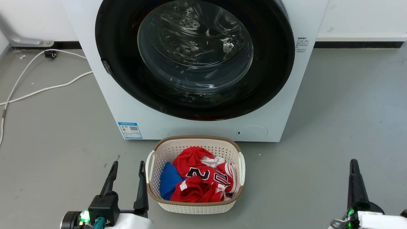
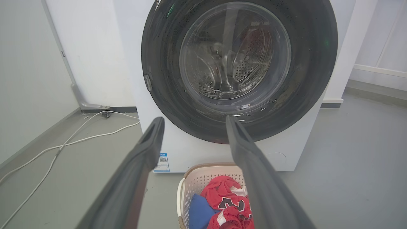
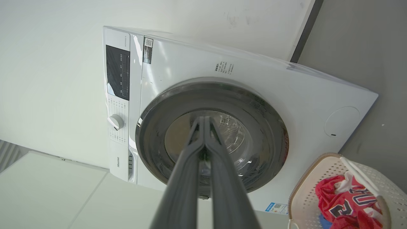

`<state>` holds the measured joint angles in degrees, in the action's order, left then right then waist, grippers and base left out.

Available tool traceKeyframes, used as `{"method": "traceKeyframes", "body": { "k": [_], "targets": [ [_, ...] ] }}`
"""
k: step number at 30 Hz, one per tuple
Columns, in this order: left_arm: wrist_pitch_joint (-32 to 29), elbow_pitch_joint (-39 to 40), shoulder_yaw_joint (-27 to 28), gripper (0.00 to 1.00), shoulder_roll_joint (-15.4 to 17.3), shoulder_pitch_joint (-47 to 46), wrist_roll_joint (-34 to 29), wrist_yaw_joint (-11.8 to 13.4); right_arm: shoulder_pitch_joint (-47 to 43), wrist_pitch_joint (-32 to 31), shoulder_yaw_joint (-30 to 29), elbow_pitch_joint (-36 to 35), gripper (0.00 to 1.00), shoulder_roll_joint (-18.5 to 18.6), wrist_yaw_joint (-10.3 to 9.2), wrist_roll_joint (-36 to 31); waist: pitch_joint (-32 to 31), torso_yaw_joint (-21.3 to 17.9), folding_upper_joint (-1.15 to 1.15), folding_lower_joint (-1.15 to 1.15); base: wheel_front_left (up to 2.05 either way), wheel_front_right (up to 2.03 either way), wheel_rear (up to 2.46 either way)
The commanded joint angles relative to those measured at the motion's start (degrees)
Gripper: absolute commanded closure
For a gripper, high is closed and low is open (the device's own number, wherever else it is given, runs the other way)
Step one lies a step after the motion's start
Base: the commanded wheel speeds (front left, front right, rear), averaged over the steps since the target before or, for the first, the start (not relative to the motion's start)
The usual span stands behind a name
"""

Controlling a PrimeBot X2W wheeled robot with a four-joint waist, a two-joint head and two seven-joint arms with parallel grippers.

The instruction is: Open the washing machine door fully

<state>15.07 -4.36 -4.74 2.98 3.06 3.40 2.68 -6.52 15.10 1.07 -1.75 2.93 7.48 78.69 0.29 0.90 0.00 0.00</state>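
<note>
The washing machine door [image 1: 273,73] sits flush against the white front of the washing machine [image 1: 152,124], at the far middle of the scene. It looks shut, so the step in hand is the first one: getting a hold on it. The only grip feature I can see is a small grey tab [image 1: 106,66] on the door's left rim. That suggests the hinge is on the right and the door will swing out toward the near right. The left gripper [image 1: 128,163] hangs low at the near left, above the floor, with its jaws spread apart and holding nothing. It is on the tab's side and is, I judge, the better one to use. The right gripper [image 1: 354,163] is at the near right, well apart from the door, with its jaws pressed together on nothing. A good approach lifts the left gripper up and forward to the tab and hooks one jaw behind its edge. Pressing on the glossy ring or the bulging glass [image 1: 195,47] would likely let it slide. The pull then goes straight out until the catch gives, and after that follows an arc around the hinge. The laundry basket [image 1: 194,138] of red and blue clothes [image 1: 200,178] stands just in front of the machine, below the door, so the arm should pass above it. The white cable [image 1: 47,89] on the floor at the left is best avoided.
</note>
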Motion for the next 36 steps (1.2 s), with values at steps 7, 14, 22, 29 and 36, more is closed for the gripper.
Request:
{"method": "traceKeyframes", "body": {
  "k": [7, 14, 22, 29, 36],
  "targets": [
    [0.16, -0.06, 0.27, 0.00, -0.11, 0.56, 0.16, 0.49, 0.11, -3.56, 2.67, -4.36, 1.00, 0.00, 0.02, 17.42, -0.13, 0.10, 0.00, 0.00, 0.00, 0.00, 0.00],
    [0.16, 0.17, 0.14, 0.00, -0.10, 0.70, 0.65, 0.68, -1.58, -12.83, -0.10, -6.90, 1.00, 0.17, 0.02, 21.13, -0.15, 0.12, 0.00, 0.00, 0.00, 0.00, 0.00],
    [0.16, 0.22, 0.30, 0.00, -0.11, 0.62, 0.38, 0.82, -2.65, -17.58, -3.03, -5.84, 1.00, -0.02, 0.02, 20.62, -0.01, 0.28, 0.00, 0.00, 0.00, 0.00, 0.00],
    [0.16, 0.34, 0.27, 0.00, -0.11, 0.64, 0.20, 0.89, -2.05, -17.22, -1.96, -5.01, 1.00, -0.09, 0.02, 19.22, 0.17, 0.47, 0.00, 0.00, 0.00, 0.00, 0.00],
    [0.16, 0.83, 0.34, 0.00, -0.11, -0.39, -0.19, 1.19, 1.73, -18.39, -5.02, -2.53, 1.00, -0.05, 0.02, 18.88, 1.74, 0.63, 0.00, 0.00, 0.00, 0.00, 0.00]
  ]
}}
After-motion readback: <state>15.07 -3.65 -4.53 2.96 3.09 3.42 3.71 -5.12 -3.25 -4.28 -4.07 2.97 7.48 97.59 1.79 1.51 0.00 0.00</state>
